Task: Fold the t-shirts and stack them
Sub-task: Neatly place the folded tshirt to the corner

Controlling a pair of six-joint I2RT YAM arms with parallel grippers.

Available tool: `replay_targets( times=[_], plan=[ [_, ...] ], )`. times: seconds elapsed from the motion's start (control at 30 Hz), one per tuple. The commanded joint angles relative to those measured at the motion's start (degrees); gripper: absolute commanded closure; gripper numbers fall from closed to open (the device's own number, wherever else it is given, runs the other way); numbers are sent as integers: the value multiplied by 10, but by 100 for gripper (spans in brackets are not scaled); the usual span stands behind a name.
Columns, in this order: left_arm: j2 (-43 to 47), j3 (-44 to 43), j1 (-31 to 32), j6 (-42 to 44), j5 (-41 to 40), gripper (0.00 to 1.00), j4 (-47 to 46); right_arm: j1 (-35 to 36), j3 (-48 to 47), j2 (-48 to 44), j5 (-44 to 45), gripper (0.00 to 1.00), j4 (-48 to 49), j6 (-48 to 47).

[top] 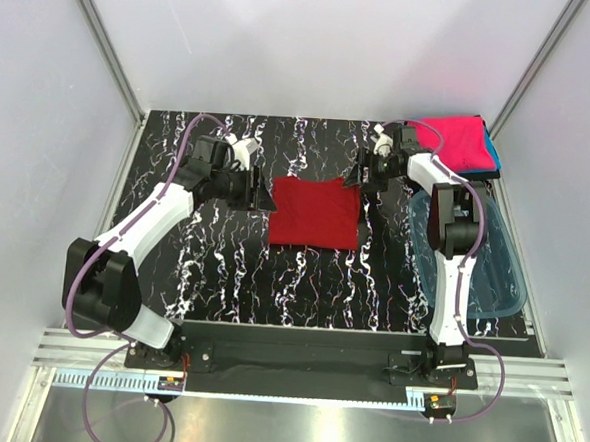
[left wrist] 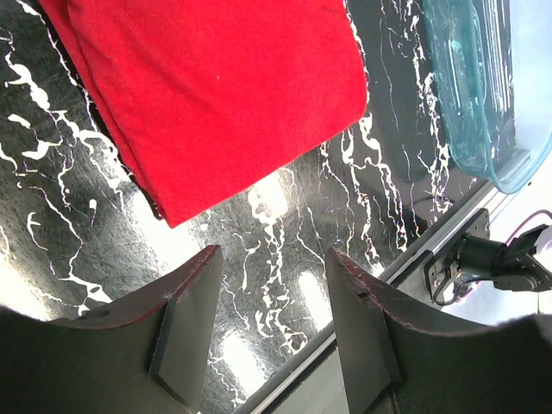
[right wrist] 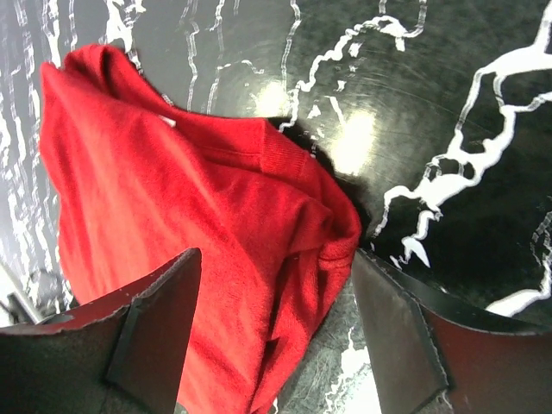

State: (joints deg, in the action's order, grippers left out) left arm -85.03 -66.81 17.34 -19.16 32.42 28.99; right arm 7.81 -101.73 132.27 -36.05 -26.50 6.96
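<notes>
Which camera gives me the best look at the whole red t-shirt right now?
Top external: the red t-shirt shows whole, a folded rectangle on the table. Left wrist shows only one end of it; right wrist only a rumpled corner.

No legible text or labels

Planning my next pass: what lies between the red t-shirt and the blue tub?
Nothing: bare marbled table between the red t-shirt and the blue tub, clearest in the left wrist view.

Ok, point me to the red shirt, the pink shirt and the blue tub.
red shirt [top: 315, 213], top view, middle of the cloth.
pink shirt [top: 460, 139], top view, upper face.
blue tub [top: 500, 269], top view, bare floor.
</notes>
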Motion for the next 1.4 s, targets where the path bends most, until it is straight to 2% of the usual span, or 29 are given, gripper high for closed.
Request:
replay_targets(
  times=[0.0, 0.3, 0.57, 0.67, 0.77, 0.97, 1.17, 1.23, 1.3, 1.33, 1.37],
  plan=[
    [15, 0, 1, 15, 11, 44, -10, -3, -29, 34, -37, 23, -38, -34],
    [11, -2, 1, 16, 14, 44, -10, -3, -71, 73, -27, 25, -80, -34],
    [11, 0, 2, 13, 15, 44, -10, -3, -79, 82, -37, 37, -87, -38],
    [11, 0, 1, 13, 17, 44, -11, -2, -85, 86, -43, 38, -92, -42],
    [10, 3, 2, 13, 19, 44, -10, -1, -87, 83, -52, 32, -95, -48],
    [9, 3, 2, 12, 18, 44, -12, -1, -93, 84, -41, 32, -105, -50],
    [11, 4, 1, 11, 17, 44, -14, 4, -111, 102, -44, 45, -123, -54],
    [10, 5, 1, 11, 18, 44, -16, 7, -118, 106, -43, 62, -123, -57],
    [11, 6, 1, 11, 17, 44, -15, 8, -124, 109, -44, 73, -123, -62],
    [11, 7, 2, 11, 13, 44, -15, 8, -123, 104, -52, 86, -123, -66],
    [12, 9, 1, 11, 11, 44, -14, 8, -121, 99, -60, 90, -121, -67]
  ],
)
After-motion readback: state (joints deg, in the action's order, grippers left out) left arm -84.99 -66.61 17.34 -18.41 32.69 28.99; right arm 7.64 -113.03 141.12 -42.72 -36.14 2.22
